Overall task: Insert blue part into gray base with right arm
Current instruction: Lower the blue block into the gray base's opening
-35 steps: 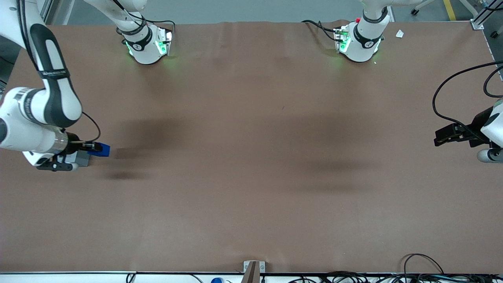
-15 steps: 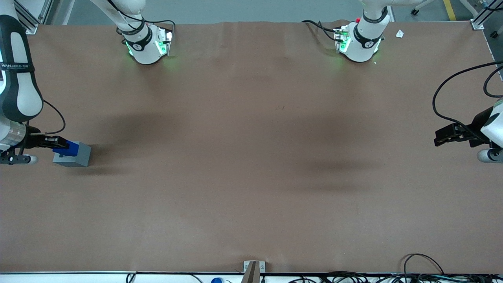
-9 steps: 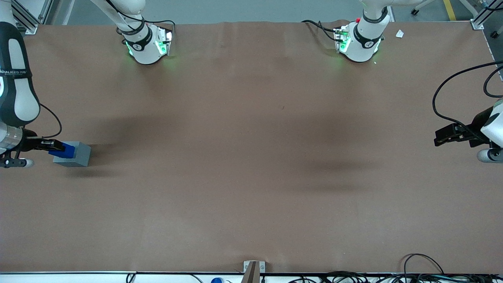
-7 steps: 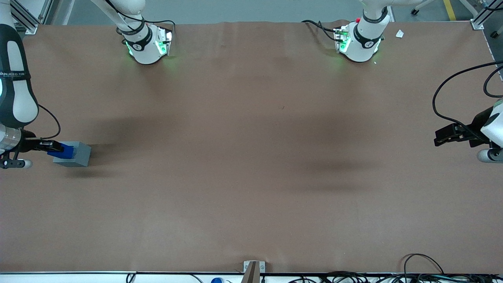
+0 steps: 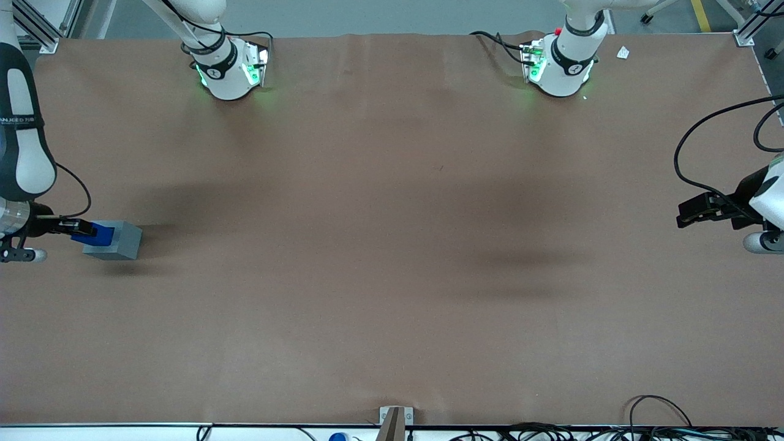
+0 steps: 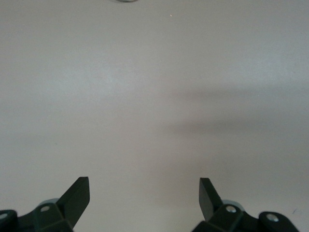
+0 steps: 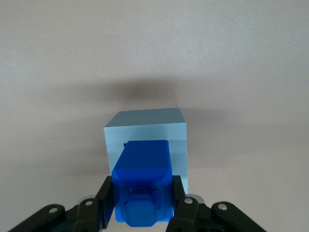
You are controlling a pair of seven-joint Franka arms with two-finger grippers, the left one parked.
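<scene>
The gray base [image 5: 119, 241] is a light gray cube on the brown table toward the working arm's end. The blue part [image 5: 96, 236] hangs over the top of the base at its outer edge, held by the right arm's gripper [image 5: 82, 230]. In the right wrist view the gripper [image 7: 141, 198] is shut on the blue part [image 7: 143, 181], one black finger [image 7: 107, 198] pressed on each side. The blue part's lower end overlaps the pale cube of the gray base [image 7: 147, 128]. Whether it sits in the recess is hidden by the part itself.
The two arm pedestals [image 5: 229, 68] [image 5: 560, 64] glow green at the table's edge farthest from the front camera. The parked arm's gripper [image 5: 710, 209] with its black cable hangs at the parked arm's end. Cables lie along the table edge nearest the camera [image 5: 661, 422].
The right arm carried the blue part from past the base's inner side back over the base, then kept drifting toward the table's working-arm end. The gray base has not moved.
</scene>
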